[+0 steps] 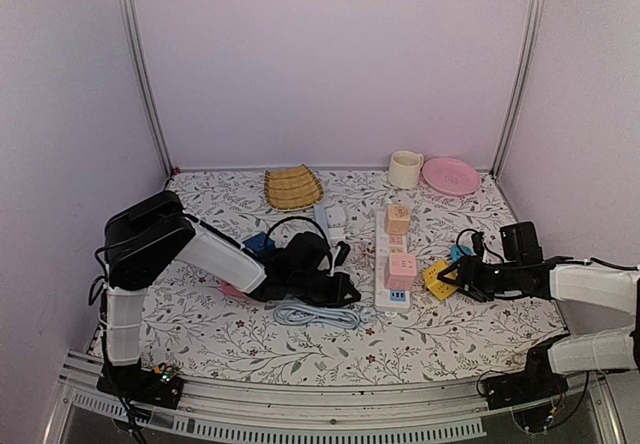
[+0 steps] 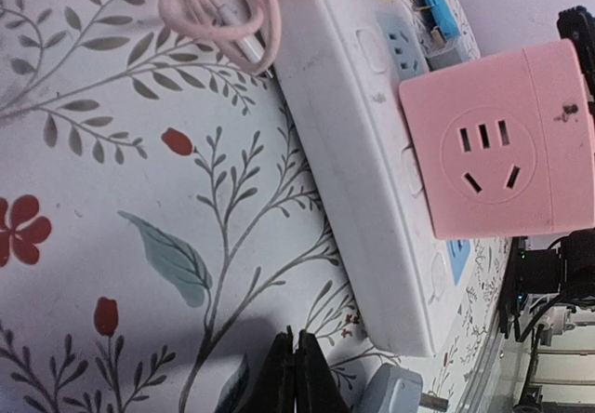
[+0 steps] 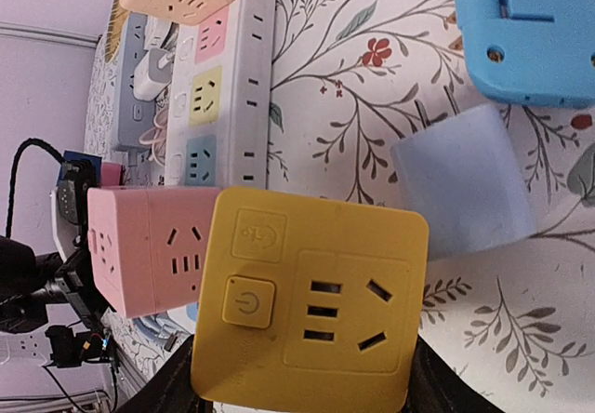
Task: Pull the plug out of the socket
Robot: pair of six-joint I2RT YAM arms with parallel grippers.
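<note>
Two pincers, two different states. Nearest me, my left pincer is pressed fully shut with nothing in it, low over the tabletop just short of the near end of the socket. My right pincer stands about half open, clamped across two opposite sides of the yellow cube plug. That plug is just beside the strip's right edge and apart from it, so I judge it is off. Whether it rests on the tabletop or hangs, I cannot tell.

Further out, a pink cube plug sits on the strip near its near end. A tan cube plug sits toward the far end, with bare pastel outlets between them.

These cubes look like hard, smooth plastic: light and stiff, and likely to slip under a weak squeeze. Flat opposite sides are the place to grip, pulling straight along the pins without rocking. The strip itself looks light enough to lift with a tight plug, so I would pin down its bare white end.
</note>
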